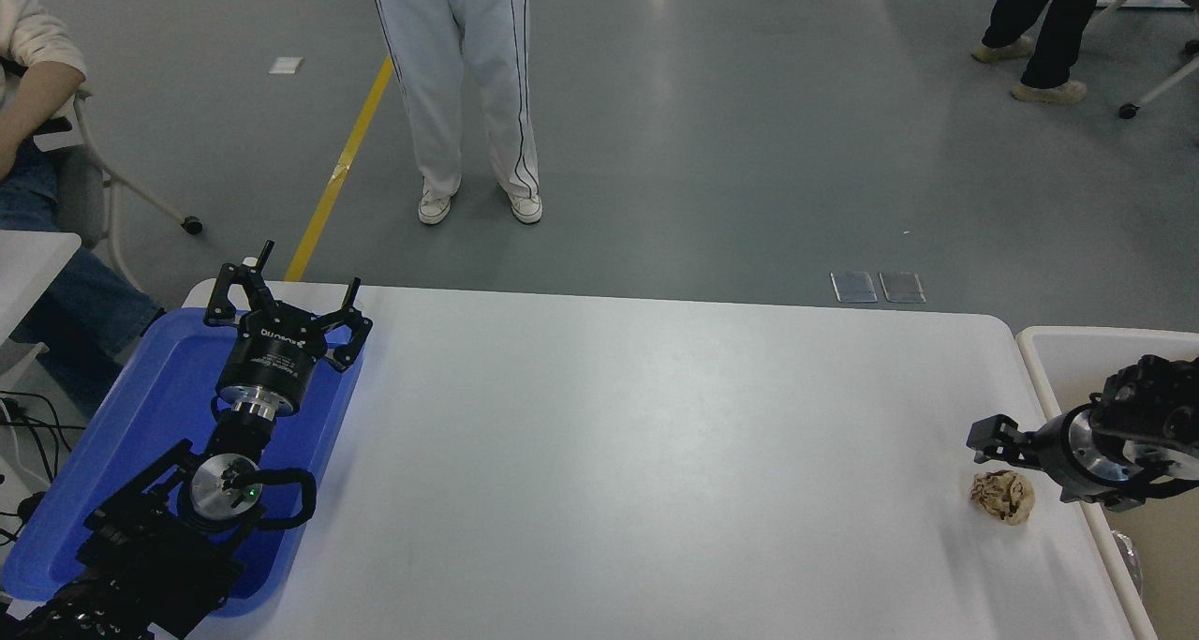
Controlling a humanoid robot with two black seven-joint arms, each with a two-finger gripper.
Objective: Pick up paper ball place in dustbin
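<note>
The paper ball (1002,497), a small crumpled tan wad with brown creases, lies on the white table (656,453) near its right edge. My right gripper (993,434) reaches in from the right edge and hangs just above and behind the ball, apart from it and with nothing in it. The dustbin (1042,370), with a thick white rim and beige inside, stands right of the table, and my right arm crosses over it. My left gripper (290,279) is parked open over the blue tray at the lower left.
A shallow blue tray (122,434) lies on the table's left end under my left arm. A person in white trousers (459,87) stands beyond the far edge. A seated person (37,153) is at the far left, and another stands at the far right.
</note>
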